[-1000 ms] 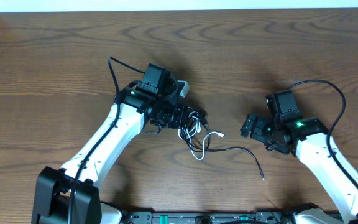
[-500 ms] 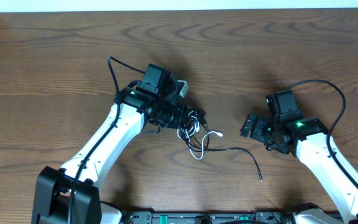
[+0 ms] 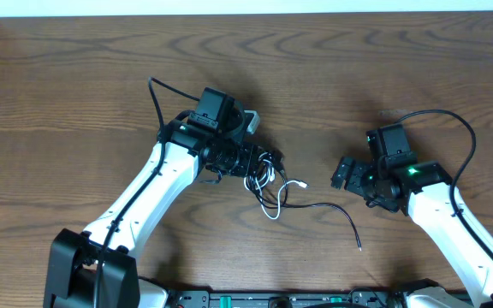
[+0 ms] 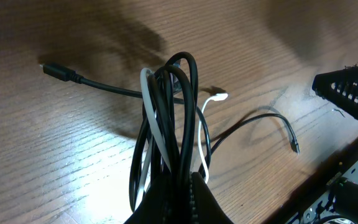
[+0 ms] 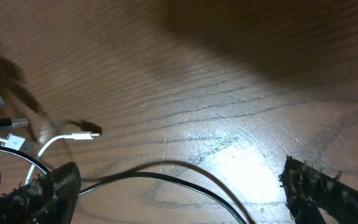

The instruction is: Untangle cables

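Looking down on the wooden table (image 3: 75, 77), we see our left arm (image 3: 157, 184) extending from the lower left and our right arm (image 3: 452, 222) from the lower right. Our left gripper (image 4: 188, 183), near the middle of the overhead frame, is clamped on a bundle in which the black cable (image 4: 185, 87) and the white cable (image 4: 146, 99) loop together. Our right gripper (image 3: 342, 174) sits right of centre, apart from the bundle, its fingers spread wide with nothing between them. From the bundle a black strand trails across the wood toward the lower right and ends loose. The white plug (image 4: 219, 96) lies just right of the bundle, and a black plug (image 4: 58, 71) rests at the upper left of the left wrist view
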